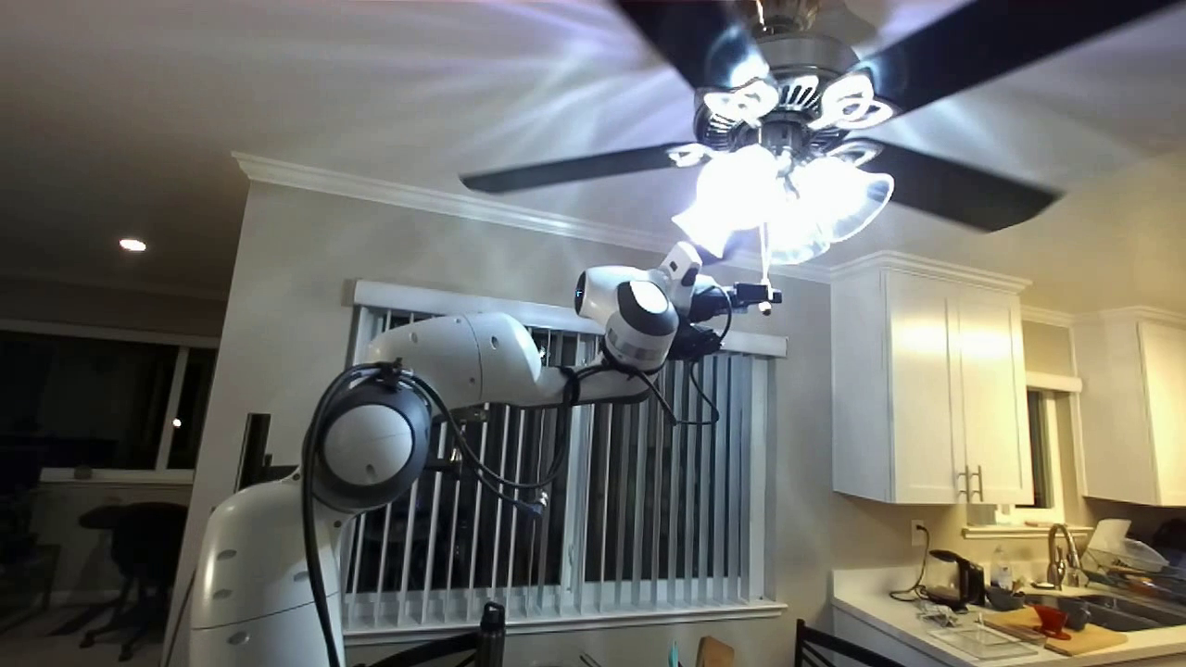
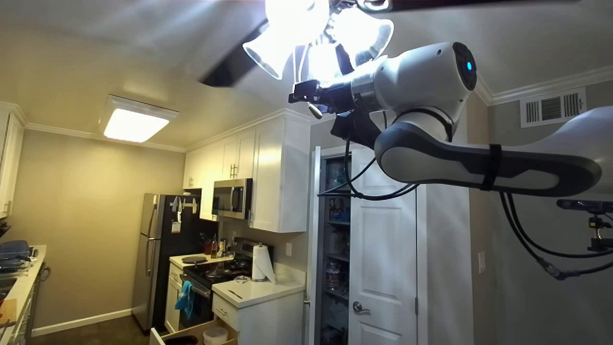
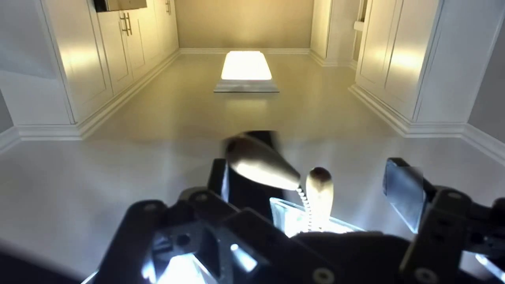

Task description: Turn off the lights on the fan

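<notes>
White glare is pouring from the lights (image 1: 774, 199), whose glass shades (image 1: 857, 199) are flaring beneath the shiny metal middle of the fan (image 1: 804, 57); they are blazing in both exterior views. Dark blades (image 1: 964, 181) are reaching outward above the shades, under the ceiling (image 1: 417, 93).

Thin chains (image 2: 294, 67) are dangling from the lights down to the gripper (image 3: 311, 183), which a white arm (image 1: 445, 352) is holding up just below the shades. In the wrist view the gripper is standing released, its two fingers (image 3: 405, 197) being wide apart. Between them, in that view, a straight pull (image 3: 320, 193) and a tilted pull (image 3: 262, 161) are showing, the tilted one leaning toward the finger on the left there. Whether either pull is touching the gripper, I cannot tell. In both exterior views, a pull is hanging just below the fingers.

Behind the arm, blinds (image 1: 704, 463) are hanging across a window (image 1: 576, 519). To their right, white cupboards (image 1: 931, 389) are hanging above a counter (image 1: 866, 597) where a kettle (image 1: 970, 582) is standing. In an exterior view, a flat ceiling lamp (image 2: 136, 125) is glowing over the kitchen; it is also appearing in the wrist view. A fridge (image 2: 167, 239) is standing near the stove (image 2: 230, 268), and a microwave (image 2: 232, 197) is sitting above the stove.
</notes>
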Robot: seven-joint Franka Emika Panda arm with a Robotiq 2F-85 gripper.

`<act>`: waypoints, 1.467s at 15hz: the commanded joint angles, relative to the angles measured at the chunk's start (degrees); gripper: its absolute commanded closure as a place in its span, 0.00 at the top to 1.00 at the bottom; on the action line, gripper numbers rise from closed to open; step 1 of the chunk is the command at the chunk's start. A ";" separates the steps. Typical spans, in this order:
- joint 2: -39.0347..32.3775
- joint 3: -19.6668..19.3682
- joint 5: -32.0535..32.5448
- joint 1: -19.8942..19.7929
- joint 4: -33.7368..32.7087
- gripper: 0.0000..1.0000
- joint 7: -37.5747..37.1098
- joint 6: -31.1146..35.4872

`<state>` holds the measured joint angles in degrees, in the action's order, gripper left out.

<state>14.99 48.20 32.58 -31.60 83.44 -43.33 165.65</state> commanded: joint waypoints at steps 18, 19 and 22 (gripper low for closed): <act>-1.62 8.30 2.36 -10.99 -3.51 0.35 -0.40 -1.24; -1.64 8.21 2.27 -11.07 -3.51 0.27 -0.26 -1.24; -1.58 7.97 1.99 -11.07 -3.41 0.08 0.10 -1.67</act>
<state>13.88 55.71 34.27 -42.09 81.00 -43.33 165.16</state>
